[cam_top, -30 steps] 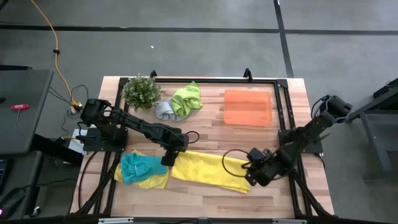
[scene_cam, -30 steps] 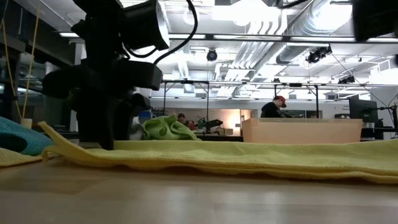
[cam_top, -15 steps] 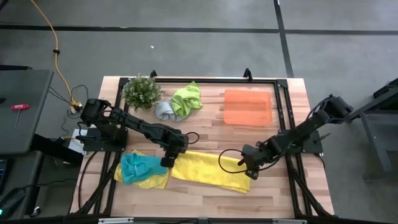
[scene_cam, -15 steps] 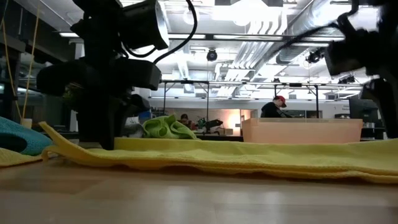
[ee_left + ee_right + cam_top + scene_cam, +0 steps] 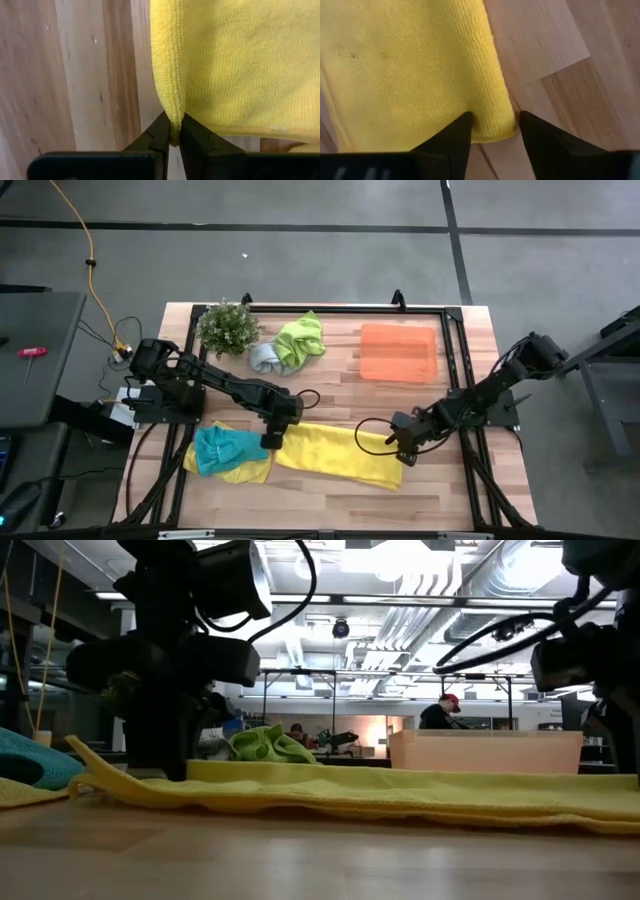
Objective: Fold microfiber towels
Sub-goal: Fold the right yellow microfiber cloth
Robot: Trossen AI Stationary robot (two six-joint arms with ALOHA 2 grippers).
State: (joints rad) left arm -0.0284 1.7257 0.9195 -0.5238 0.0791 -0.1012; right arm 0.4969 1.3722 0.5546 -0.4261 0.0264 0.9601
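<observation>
Left gripper (image 5: 172,137): pinched tight on edge of yellow towel (image 5: 335,453), spread flat at table (image 5: 330,395) front. Right gripper (image 5: 492,131): fingers apart, straddling opposite corner of same towel.

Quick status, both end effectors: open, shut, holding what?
Left end effector: shut on the yellow towel edge.
Right end effector: open, fingers straddling the same towel's corner.

the spread towel (image 5: 335,455) was bright yellow, another yellow one (image 5: 245,472) lay under a teal cloth (image 5: 222,448), with a lime green towel (image 5: 301,338), a pale grey-blue one (image 5: 263,358), an orange tray (image 5: 398,352) and dark grippers.
</observation>
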